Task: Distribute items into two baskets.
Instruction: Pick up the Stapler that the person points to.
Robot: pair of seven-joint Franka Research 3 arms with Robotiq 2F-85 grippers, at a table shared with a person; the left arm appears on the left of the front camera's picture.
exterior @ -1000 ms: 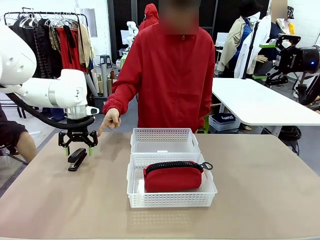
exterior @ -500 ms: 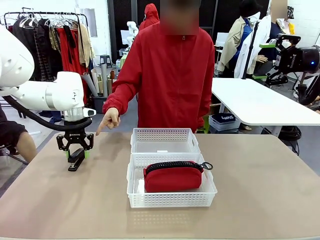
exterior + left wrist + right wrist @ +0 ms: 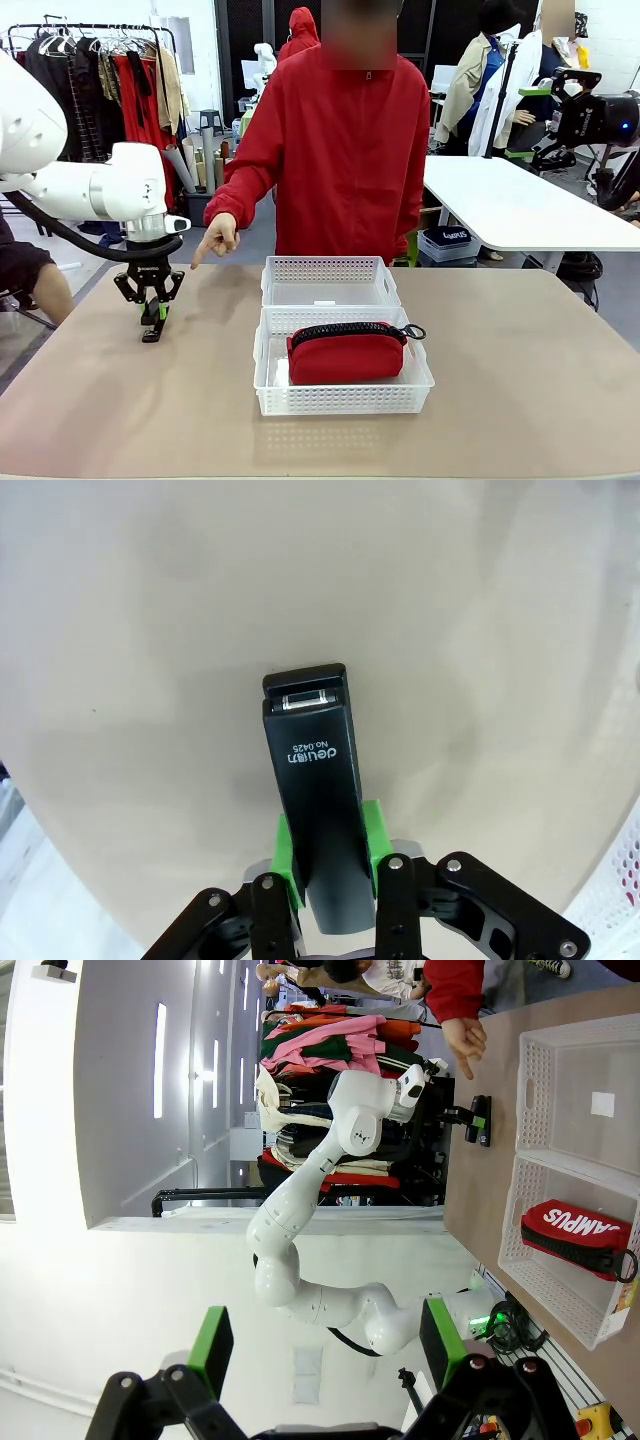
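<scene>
Two green pads (image 3: 287,850) of the left claw (image 3: 330,852) press against the flanks of the stapler (image 3: 308,780). That claw is closed on it, gripping one end while the other end points away over the desk (image 3: 150,630). From the front, the left claw (image 3: 155,316) hangs low over the desk's left part. The stapler (image 3: 152,330) reaches down to the surface, and I cannot tell whether it has been lifted clear. Just beyond it, the person's hand (image 3: 222,238) points a finger down toward that spot. The right claw (image 3: 325,1345) stands wide open with nothing between its fingers, well away from the desk.

At mid-desk, the pouch (image 3: 345,358) lies inside the near basket (image 3: 340,402), so that half of the job looks done. The far basket (image 3: 325,270) sits right behind it, the two rims touching, and holds neither item. The stapler is gripped but not yet delivered. As I judge it, what remains is to lift it, carry it right to the far basket and let go.

Count: two claws, two baskets, one pouch, one stapler, one pointing hand.
</scene>
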